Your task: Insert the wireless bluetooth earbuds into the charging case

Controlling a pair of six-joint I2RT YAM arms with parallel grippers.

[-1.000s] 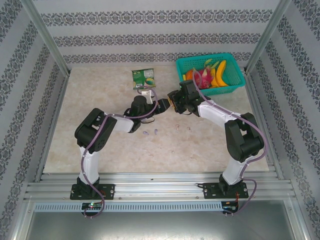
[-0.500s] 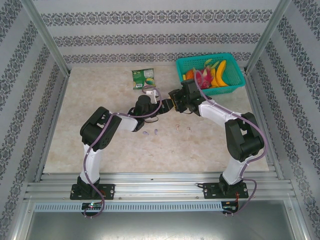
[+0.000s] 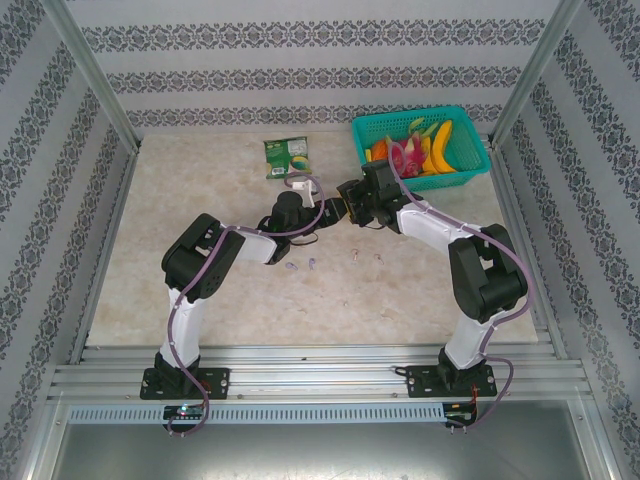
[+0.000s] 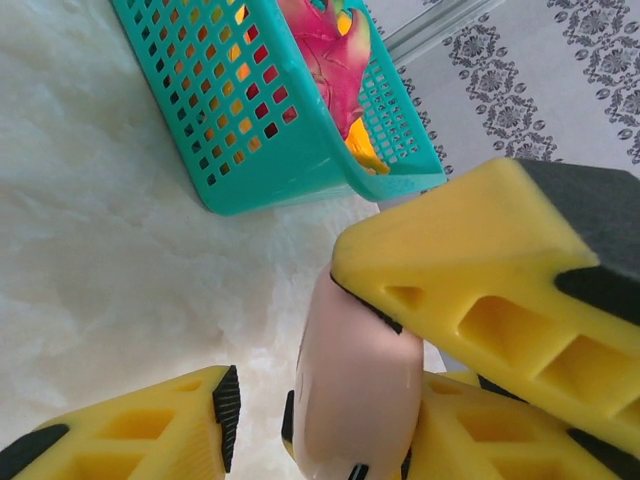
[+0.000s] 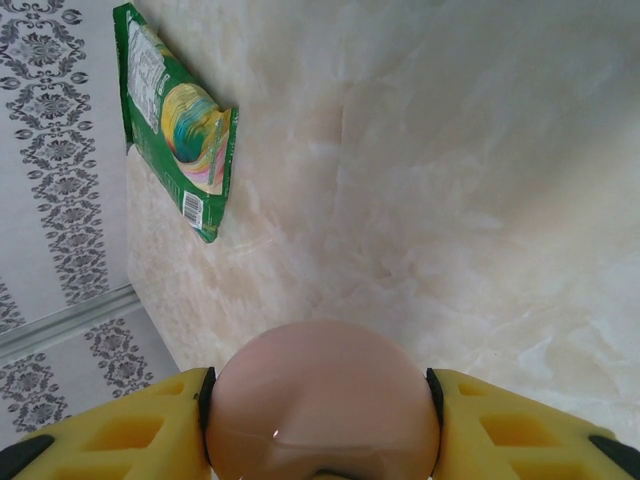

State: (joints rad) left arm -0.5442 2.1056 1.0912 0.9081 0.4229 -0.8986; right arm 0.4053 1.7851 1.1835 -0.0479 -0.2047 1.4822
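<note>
Right wrist view has the right gripper point(image 5: 320, 402) pinching the pale pink charging case point(image 5: 322, 385) by its rim, the left gripper point(image 4: 325, 425) straddles that case with fingers spread, and the earbuds point(image 3: 313, 263) lie loose near it, robot-side, so an uneven squeeze may twist it free.

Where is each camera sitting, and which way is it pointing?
Top external: above and behind the bases, looking down at the table; both arms show, the left gripper close to the right gripper.
Left wrist: on the left arm, facing the teal basket; its yellow finger shows at lower left, apart from the pink case.
Right wrist: on the right arm, facing the green packet; its fingers clamp the case.
Shared: both wrist views hold the pink case; the top view also has basket and packet.
</note>
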